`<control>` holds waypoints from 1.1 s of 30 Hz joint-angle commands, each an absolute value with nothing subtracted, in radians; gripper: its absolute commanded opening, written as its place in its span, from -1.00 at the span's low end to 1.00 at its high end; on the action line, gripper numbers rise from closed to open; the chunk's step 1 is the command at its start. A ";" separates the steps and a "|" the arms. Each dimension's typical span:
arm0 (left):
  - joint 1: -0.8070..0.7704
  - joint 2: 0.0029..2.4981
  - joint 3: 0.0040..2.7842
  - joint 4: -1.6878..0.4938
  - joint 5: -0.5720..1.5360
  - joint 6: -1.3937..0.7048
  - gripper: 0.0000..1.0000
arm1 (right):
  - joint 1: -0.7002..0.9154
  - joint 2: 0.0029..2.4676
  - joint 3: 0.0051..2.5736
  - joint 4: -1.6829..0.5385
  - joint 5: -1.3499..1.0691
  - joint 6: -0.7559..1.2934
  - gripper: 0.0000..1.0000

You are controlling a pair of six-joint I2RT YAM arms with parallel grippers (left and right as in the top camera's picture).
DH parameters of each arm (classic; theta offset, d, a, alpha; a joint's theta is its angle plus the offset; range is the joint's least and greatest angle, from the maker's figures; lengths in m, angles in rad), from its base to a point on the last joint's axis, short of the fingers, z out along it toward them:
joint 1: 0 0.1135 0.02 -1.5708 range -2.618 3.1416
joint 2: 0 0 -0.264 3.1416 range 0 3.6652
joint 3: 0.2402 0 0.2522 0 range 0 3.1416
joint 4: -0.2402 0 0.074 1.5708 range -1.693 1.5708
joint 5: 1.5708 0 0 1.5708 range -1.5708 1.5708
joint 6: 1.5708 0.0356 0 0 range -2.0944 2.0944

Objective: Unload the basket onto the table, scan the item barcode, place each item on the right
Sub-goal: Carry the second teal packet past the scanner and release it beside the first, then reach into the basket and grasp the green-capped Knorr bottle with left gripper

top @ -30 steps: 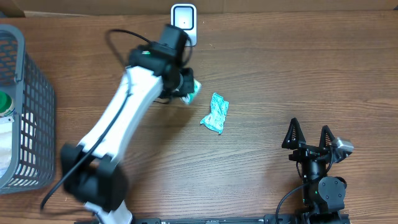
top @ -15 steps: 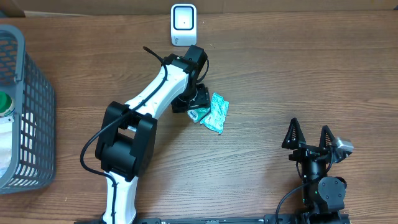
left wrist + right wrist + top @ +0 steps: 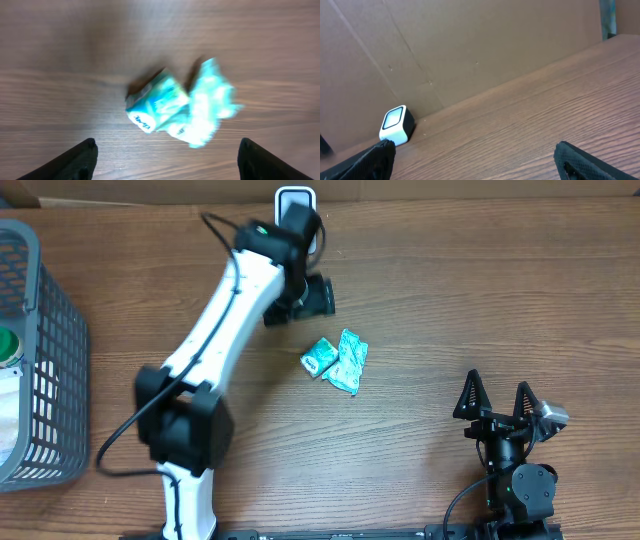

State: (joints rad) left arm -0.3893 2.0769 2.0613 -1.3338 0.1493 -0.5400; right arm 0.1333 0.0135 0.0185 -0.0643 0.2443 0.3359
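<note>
A small teal packet [image 3: 318, 357] lies on the wooden table, touching a crumpled teal wrapper [image 3: 349, 361] to its right. In the left wrist view the packet [image 3: 155, 106] and the wrapper [image 3: 212, 107] lie just ahead of my fingers, blurred. My left gripper [image 3: 303, 297] hangs open and empty behind them, between the packets and the white scanner [image 3: 295, 197]. The arm partly covers that scanner. The right wrist view shows the scanner [image 3: 396, 124] far off by the cardboard wall. My right gripper [image 3: 497, 402] is open and empty at the front right.
A grey mesh basket [image 3: 60, 360] stands at the left edge, holding a green-topped item [image 3: 8, 346]. A brown cardboard wall [image 3: 470, 45] runs along the table's back edge.
My left gripper opened and let go of the small teal packet beside the crumpled wrapper. It then drew back toward the scanner. The right arm has not moved.
</note>
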 commanded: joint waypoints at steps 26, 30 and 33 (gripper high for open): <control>0.844 1.694 2.340 -1.562 0.118 -0.318 0.99 | 0.141 0.003 0.008 -0.058 0.258 0.328 1.00; 0.848 1.836 2.340 -1.548 0.101 -0.180 1.00 | 0.141 0.003 0.008 -0.058 0.258 0.328 1.00; 0.848 1.909 2.340 -1.529 0.103 -0.134 1.00 | 0.141 0.003 0.008 -0.058 0.258 0.328 1.00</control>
